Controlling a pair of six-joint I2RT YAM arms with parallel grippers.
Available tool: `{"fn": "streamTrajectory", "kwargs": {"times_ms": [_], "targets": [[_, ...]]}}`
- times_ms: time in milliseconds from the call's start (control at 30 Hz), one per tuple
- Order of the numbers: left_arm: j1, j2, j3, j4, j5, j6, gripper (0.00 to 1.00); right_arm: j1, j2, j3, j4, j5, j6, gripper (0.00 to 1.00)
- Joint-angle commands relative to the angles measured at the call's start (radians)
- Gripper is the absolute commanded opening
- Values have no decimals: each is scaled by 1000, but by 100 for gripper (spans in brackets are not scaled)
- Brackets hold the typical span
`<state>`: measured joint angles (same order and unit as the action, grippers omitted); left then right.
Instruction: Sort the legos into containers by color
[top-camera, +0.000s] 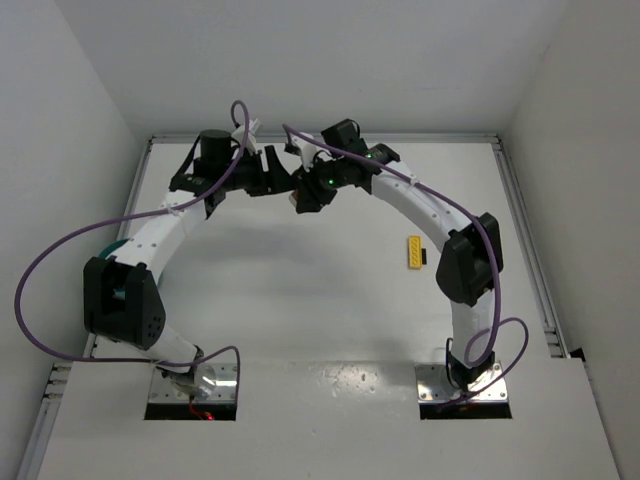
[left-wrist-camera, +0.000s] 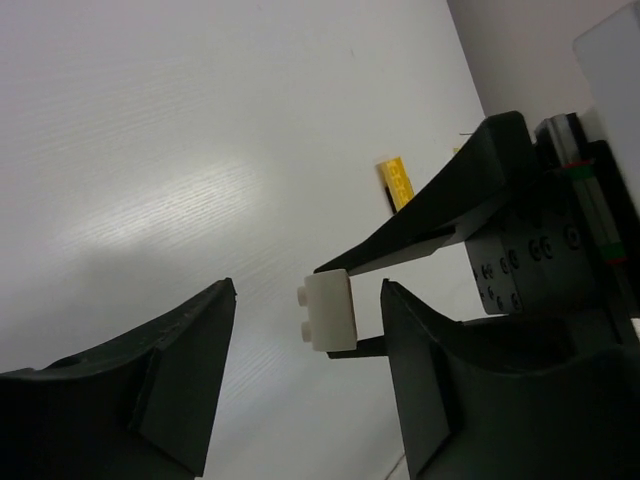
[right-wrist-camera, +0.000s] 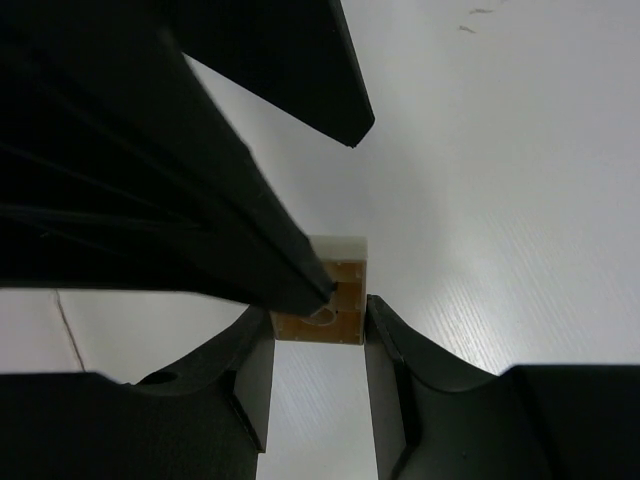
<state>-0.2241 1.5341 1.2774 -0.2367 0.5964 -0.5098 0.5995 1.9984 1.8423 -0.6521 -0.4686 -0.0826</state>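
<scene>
**newbie_here:** Standing at the arms' end of the table (top-camera: 320, 330). What's what, front to back?

**lab_lurker:** Nearest thing that matters is the teal bowl (top-camera: 114, 247), round about 9 o'clock. It's mostly tucked under the left arm (top-camera: 160, 235), so I only get a sliver of rim and can't tell what's in it. Over at 3 o'clock a yellow brick (top-camera: 413, 253) lies right beside a black one on the tabletop, well apart from both grippers.

**newbie_here:** And the grippers?

**lab_lurker:** Both are up at 12 o'clock, at the far end, nose to nose. The right gripper (right-wrist-camera: 318, 318) is pinching a pale brick (right-wrist-camera: 342, 285) right at its fingertips, with the jaws only as far apart as the brick is wide. The left gripper (left-wrist-camera: 307, 288) is spread wide with one finger on each side of that same brick. There's a gap on both sides, so it's got hold of nothing. From its wrist cam the brick's studs point to 9 o'clock, and the brick sits closer to the 3 o'clock finger.
</scene>
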Motion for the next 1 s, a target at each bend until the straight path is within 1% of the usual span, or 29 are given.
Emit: {"fn": "streamTrajectory", "kwargs": {"times_ms": [0,67,333,433,533,567,633,700,733,800,833,900,933,967], "targets": [[-3,-11,-15,28,-10,-9,64,8,-78,15,48,-15,26,10],[-3,-11,-15,28,3,-9,59,8,-78,15,48,-15,26,10],[-3,-20,-53,28,23,-9,54,8,-78,25,48,-15,26,10],[-12,-20,-53,28,23,1,47,8,-78,25,48,-15,26,10],[-12,-20,-53,28,36,1,43,8,-78,34,48,-5,26,10],[-12,-20,-53,28,48,1,43,8,-67,34,48,-5,26,10],[-21,-11,-53,28,57,1,37,8,-67,34,48,4,26,10],[-21,-2,-53,40,97,1,33,17,-67,34,48,4,26,10],[-21,-2,-53,40,112,1,28,17,-67,34,57,4,17,10],[-21,-2,-53,51,147,1,23,17,-67,34,57,13,17,10],[-21,7,-53,51,158,1,17,17,-67,34,66,13,17,10],[-21,8,-53,60,172,1,10,17,-58,44,66,13,17,10],[-21,8,-53,60,172,1,2,17,-58,44,66,13,17,10],[-21,8,-53,60,172,1,0,17,-58,44,66,22,17,12]]}}
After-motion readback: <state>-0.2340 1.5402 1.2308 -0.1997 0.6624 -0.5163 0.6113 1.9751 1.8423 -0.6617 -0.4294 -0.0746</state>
